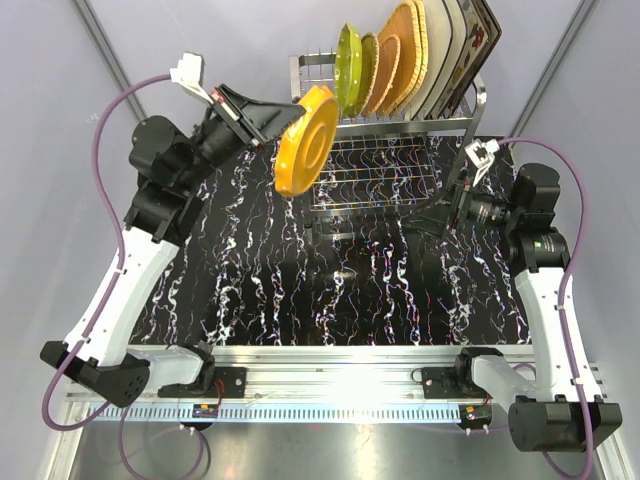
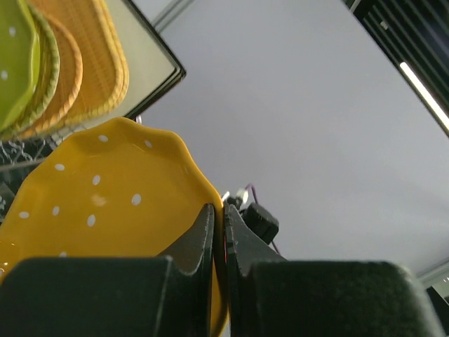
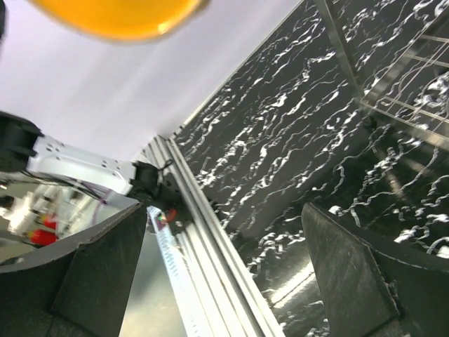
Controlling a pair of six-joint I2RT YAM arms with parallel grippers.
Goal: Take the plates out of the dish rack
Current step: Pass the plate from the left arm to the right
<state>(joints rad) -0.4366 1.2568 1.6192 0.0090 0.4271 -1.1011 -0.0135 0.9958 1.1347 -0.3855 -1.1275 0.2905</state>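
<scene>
We see the dish rack [image 1: 400, 124] at the far middle of the marbled table [image 1: 300, 290], its top tier holding lime-green plates [image 1: 348, 68], orange woven plates [image 1: 400, 55] and cream square plates [image 1: 445, 50] on edge. Just left of the rack the orange dotted plate [image 1: 305, 140] hangs aloft, its rim pinched in the closed left gripper [image 2: 223, 225]. Right of the rack, the right gripper [image 3: 223, 217] gapes wide, holding nothing.

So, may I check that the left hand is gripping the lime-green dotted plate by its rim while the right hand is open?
Not quite: the left hand grips the orange dotted plate by its rim, as the left wrist view shows. The lime-green dotted plate stands in the dish rack. The right hand is indeed open.
</scene>
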